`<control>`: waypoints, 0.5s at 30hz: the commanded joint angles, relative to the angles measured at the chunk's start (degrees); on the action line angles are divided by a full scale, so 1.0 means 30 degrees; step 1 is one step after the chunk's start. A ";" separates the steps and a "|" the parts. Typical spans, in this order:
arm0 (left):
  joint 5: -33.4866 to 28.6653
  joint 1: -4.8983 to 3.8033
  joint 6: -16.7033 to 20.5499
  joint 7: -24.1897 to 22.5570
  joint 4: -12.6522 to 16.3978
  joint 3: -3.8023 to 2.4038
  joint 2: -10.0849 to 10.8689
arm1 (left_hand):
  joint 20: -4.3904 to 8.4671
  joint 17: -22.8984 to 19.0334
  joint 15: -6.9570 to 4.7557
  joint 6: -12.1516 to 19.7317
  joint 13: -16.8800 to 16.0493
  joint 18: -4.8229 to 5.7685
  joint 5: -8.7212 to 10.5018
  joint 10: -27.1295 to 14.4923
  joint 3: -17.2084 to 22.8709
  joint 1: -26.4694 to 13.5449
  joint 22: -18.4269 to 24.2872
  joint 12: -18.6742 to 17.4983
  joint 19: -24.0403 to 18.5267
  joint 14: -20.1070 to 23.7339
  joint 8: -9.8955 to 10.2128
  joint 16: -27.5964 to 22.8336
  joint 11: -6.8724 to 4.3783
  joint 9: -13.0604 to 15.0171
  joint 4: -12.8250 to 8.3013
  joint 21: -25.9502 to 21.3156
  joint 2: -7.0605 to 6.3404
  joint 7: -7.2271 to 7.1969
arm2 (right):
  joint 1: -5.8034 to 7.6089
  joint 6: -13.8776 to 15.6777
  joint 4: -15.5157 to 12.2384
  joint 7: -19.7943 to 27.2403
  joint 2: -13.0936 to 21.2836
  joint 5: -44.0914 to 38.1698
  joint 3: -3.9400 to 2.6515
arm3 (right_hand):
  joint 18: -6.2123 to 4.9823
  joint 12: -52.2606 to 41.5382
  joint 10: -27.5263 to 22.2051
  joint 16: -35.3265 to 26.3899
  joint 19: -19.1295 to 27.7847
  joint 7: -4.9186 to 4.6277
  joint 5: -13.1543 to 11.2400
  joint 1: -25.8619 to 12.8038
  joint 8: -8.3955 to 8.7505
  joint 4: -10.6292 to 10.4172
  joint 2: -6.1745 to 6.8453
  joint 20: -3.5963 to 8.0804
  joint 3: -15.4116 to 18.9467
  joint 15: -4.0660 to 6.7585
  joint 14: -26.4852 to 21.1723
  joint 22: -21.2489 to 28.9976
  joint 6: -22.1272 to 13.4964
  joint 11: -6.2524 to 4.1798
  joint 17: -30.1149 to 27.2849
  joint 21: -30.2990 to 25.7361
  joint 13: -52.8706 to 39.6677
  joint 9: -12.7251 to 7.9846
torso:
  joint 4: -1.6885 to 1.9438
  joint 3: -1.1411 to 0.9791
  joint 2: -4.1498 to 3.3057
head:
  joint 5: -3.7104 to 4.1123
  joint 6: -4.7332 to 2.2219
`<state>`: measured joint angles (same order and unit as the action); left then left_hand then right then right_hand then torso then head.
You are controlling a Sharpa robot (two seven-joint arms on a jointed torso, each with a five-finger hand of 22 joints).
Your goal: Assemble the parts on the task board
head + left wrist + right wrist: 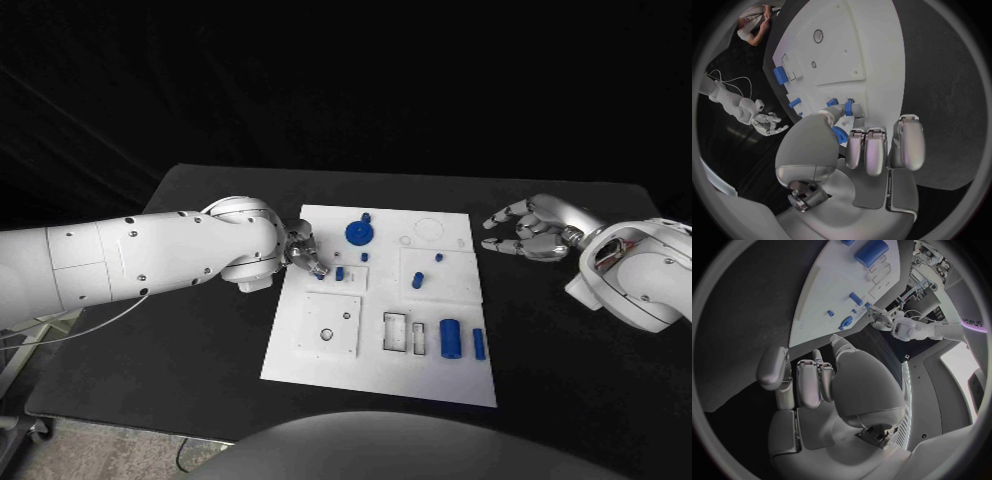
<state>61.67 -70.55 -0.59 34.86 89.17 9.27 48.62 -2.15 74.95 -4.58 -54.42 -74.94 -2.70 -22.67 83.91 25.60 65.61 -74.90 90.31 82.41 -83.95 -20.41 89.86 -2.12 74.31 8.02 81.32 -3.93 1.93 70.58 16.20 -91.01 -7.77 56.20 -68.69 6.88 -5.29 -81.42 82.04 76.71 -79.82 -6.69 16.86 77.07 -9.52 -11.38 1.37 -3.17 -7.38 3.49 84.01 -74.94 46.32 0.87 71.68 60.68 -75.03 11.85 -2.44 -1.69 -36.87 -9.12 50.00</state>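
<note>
The white task board (pixel 382 375) lies in the middle of the black table. On it are a round blue gear-like part (pixel 358 235), small blue pegs (pixel 417 281) and two blue cylinders (pixel 450 338) near the front right. My left hand (pixel 303 250) is at the board's left edge and pinches a small blue part (pixel 839 135) between thumb and fingers, close to a small blue peg (pixel 848 107) on the board. My right hand (pixel 526 228) hovers over the table just off the board's right edge, its fingers loosely bent and apart, holding nothing.
The board has rectangular slots (pixel 395 331) and a raised square plate with a round hole (pixel 329 325) near its front. Bare black table (pixel 562 390) lies round the board on all sides. A cable (pixel 87 325) hangs below my left arm.
</note>
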 commanded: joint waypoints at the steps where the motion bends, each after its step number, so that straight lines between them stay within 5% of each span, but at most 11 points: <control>1: 0.0257 0.0218 -0.0474 0.0360 -0.0252 0.0167 0.0006 | -0.0019 0.5018 0.0091 0.0248 -0.5019 -0.0021 0.0389 0.2031 0.0134 0.0423 -0.3285 -0.0104 -0.0080 -0.2016 0.0264 0.0046 0.0070 -0.0122 -0.0400 -0.0090 0.0023 -0.0055 | -0.0014 -0.0234 0.0006 -0.0060 0.0009 -0.0011 -0.0001 | -0.0205 0.0082 -0.0112 -0.0097 0.0156 0.0025 0.0092 0.0084 0.0133 0.0015 -0.0158 0.0008 -0.0057 -0.0124 0.0496 -0.1773 0.0119 -0.0049 -0.0018 -0.0078 -0.1227 -0.0018 | -0.0008 -0.0003 0.0002 | -0.0001 0.0000; 5: 0.0282 0.0218 -0.0630 0.0318 -0.0279 0.0167 0.0014 | -0.0070 0.5018 0.0146 0.0201 -0.5019 -0.0023 0.2088 0.2031 -0.0243 0.0430 -0.3301 -0.0104 -0.0087 -0.2016 0.0455 0.0046 0.0124 -0.0301 -0.0482 -0.0144 0.0022 0.0004 | -0.0017 -0.0236 0.0002 -0.0061 0.0010 -0.0011 -0.0001 | -0.0205 0.0082 -0.0112 -0.0097 0.0156 0.0025 0.0092 0.0084 0.0133 0.0015 -0.0158 0.0008 -0.0057 -0.0124 0.0496 -0.1773 0.0119 -0.0049 -0.0018 -0.0078 -0.1227 -0.0018 | -0.0005 0.0001 -0.0005 | -0.0002 0.0000; 6: 0.0285 0.0218 -0.0659 0.0310 -0.0286 0.0167 0.0012 | -0.0109 0.5018 0.0182 0.0165 -0.5019 -0.0018 0.3065 0.2031 -0.0598 0.0140 -0.3310 -0.0104 -0.0083 -0.2016 0.0555 0.0046 0.0166 -0.0416 -0.0244 -0.0161 0.0034 0.0043 | -0.0018 -0.0233 0.0002 -0.0060 0.0007 -0.0011 -0.0001 | -0.0205 0.0082 -0.0112 -0.0097 0.0156 0.0025 0.0092 0.0084 0.0133 0.0015 -0.0158 0.0008 -0.0057 -0.0124 0.0496 -0.1773 0.0119 -0.0049 -0.0018 -0.0078 -0.1227 -0.0018 | -0.0011 0.0005 -0.0003 | -0.0008 0.0000; 10: 0.0282 0.0218 -0.0709 0.0288 -0.0307 0.0167 -0.0002 | -0.0195 0.5018 0.0307 0.0093 -0.5019 -0.0020 0.4827 0.2031 -0.1856 -0.1004 -0.3330 -0.0104 -0.0078 -0.2016 0.0746 0.0046 0.0298 -0.0690 0.0699 -0.0200 -0.0001 0.0228 | -0.0022 -0.0230 0.0006 -0.0058 -0.0001 -0.0011 -0.0001 | -0.0205 0.0082 -0.0112 -0.0097 0.0156 0.0025 0.0092 0.0084 0.0133 0.0015 -0.0158 0.0008 -0.0057 -0.0124 0.0496 -0.1773 0.0119 -0.0049 -0.0018 -0.0078 -0.1227 -0.0018 | -0.0011 0.0006 0.0002 | -0.0015 0.0000; 15: 0.0326 0.0218 -0.0721 0.0298 -0.0315 0.0167 -0.0007 | -0.0277 0.5018 0.0382 0.0067 -0.5019 -0.0027 0.5642 0.2031 -0.2951 -0.1767 -0.3356 -0.0104 -0.0067 -0.2016 0.0868 0.0046 0.0394 -0.0884 0.1431 -0.0238 0.0125 0.0321 | -0.0027 -0.0242 0.0007 -0.0067 0.0000 -0.0011 -0.0001 | -0.0205 0.0082 -0.0112 -0.0097 0.0156 0.0025 0.0092 0.0084 0.0133 0.0015 -0.0158 0.0008 -0.0057 -0.0124 0.0496 -0.1773 0.0119 -0.0049 -0.0018 -0.0078 -0.1227 -0.0018 | -0.0019 0.0005 0.0002 | -0.0025 0.0000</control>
<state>61.85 -70.57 -1.16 34.52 88.72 9.24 48.70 -2.75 74.93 -3.78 -54.47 -74.94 -2.70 -5.92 84.02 17.19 60.91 -74.94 90.31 82.23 -83.98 -20.09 89.86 -1.39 72.76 12.30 80.76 -3.38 2.35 70.54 16.14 -91.01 -7.80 56.20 -68.68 6.88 -5.28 -81.42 82.04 76.71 -79.81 -6.69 16.86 77.07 -9.52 -11.38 1.37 -3.18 -7.38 3.50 84.01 -74.92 46.32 0.87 71.68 60.68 -75.06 11.86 -2.48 -1.66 -36.87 -9.18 50.00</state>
